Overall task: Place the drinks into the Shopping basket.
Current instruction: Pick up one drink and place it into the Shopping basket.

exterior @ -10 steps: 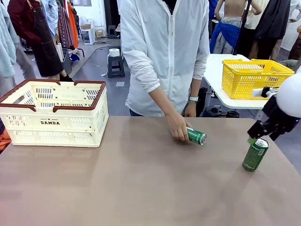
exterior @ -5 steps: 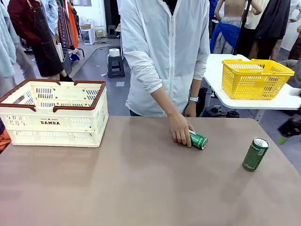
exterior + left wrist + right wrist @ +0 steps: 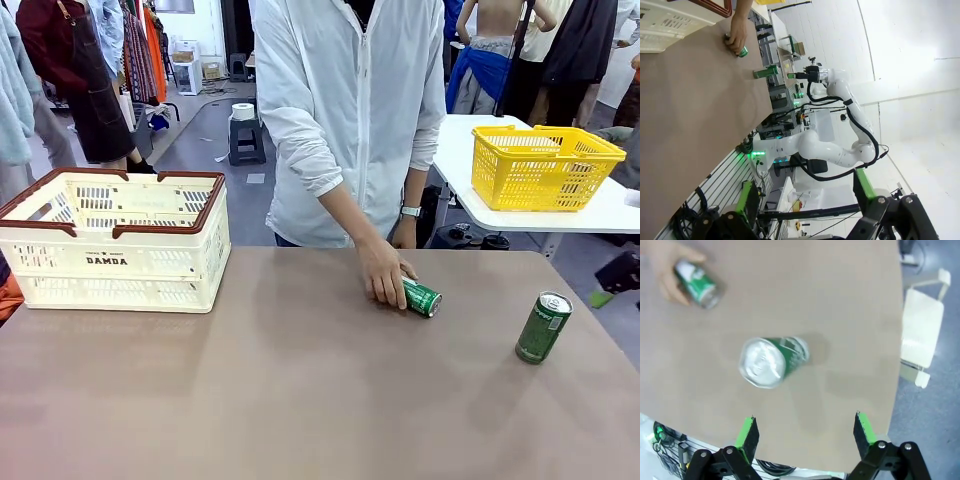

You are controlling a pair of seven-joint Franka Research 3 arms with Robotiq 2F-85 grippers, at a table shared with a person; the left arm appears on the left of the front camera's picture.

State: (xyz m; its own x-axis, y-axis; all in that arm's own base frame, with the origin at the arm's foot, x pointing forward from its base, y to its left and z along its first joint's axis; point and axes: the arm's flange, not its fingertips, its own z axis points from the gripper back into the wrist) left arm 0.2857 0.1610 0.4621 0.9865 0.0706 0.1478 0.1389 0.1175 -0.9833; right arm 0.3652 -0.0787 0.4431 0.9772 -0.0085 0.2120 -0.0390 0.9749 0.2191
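Observation:
The cream Shopping basket with its brown rim stands at the table's left and appears as a corner in the left wrist view. One green drink stands upright near the right edge; from above it shows its silver top. A person's hand rests on a second green drink lying on its side mid-table. My right gripper is open and empty, hovering off the table edge short of the upright can. My left gripper is open, far back from the table.
A yellow mesh basket sits on a white side table behind the right corner. The person stands at the far edge, mid-table. Bare brown tabletop stretches between the cream basket and the cans.
My right gripper has pulled away from the upright can, off to the right past the table edge. The person's hand has shifted the lying can slightly rightward and nearer.

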